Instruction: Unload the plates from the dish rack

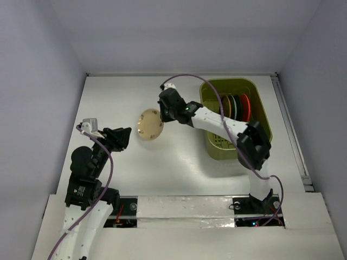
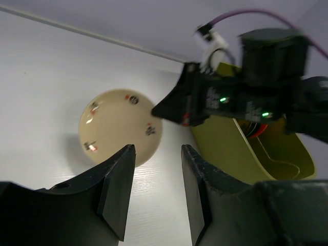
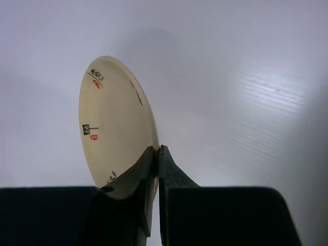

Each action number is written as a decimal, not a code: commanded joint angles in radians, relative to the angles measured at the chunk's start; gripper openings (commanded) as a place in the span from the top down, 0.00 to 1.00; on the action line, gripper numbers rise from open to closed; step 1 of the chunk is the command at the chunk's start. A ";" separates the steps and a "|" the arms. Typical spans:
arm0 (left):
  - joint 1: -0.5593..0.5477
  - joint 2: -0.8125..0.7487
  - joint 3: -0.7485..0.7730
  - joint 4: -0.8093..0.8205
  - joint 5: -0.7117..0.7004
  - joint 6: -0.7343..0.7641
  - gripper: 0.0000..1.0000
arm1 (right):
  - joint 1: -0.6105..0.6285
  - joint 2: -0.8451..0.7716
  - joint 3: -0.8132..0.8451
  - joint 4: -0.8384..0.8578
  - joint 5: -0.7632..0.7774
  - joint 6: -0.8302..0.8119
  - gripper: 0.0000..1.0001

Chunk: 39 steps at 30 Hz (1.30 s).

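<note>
My right gripper (image 1: 162, 115) is shut on the rim of a cream plate with small spots (image 1: 150, 124) and holds it over the white table, left of the dish rack. In the right wrist view the cream plate (image 3: 110, 123) stands on edge, pinched at the gripper (image 3: 157, 149). It also shows in the left wrist view (image 2: 119, 125). The olive-green dish rack (image 1: 260, 103) sits at the back right with several plates upright in it, a dark one (image 1: 234, 106) and an orange-red one (image 1: 245, 106) among them. My left gripper (image 1: 123, 135) is open and empty, left of the held plate.
The white table (image 1: 179, 162) is walled at the back and sides. The right arm (image 1: 222, 123) reaches across the rack's front left part. The rack's wall shows in the left wrist view (image 2: 230, 143). A purple cable (image 1: 184, 77) loops over the rack's back left.
</note>
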 commanded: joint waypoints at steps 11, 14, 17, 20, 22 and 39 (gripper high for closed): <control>0.003 -0.008 -0.002 0.033 0.003 -0.006 0.62 | 0.014 0.200 0.058 0.117 -0.034 0.126 0.73; 0.003 -0.008 0.000 0.033 0.003 -0.006 0.62 | 0.014 0.200 0.044 0.104 -0.022 0.129 0.55; 0.003 -0.007 0.000 0.035 0.003 -0.006 0.62 | 0.014 0.153 0.018 0.104 -0.008 0.119 0.42; 0.003 -0.008 0.000 0.035 0.005 -0.006 0.62 | 0.014 0.096 0.004 0.097 0.007 0.093 0.40; 0.003 -0.010 0.000 0.033 0.005 -0.006 0.62 | 0.014 0.016 -0.003 0.068 0.052 0.064 0.40; 0.003 -0.016 -0.003 0.039 0.017 -0.006 0.62 | -0.317 -0.552 -0.373 -0.105 0.368 -0.112 0.97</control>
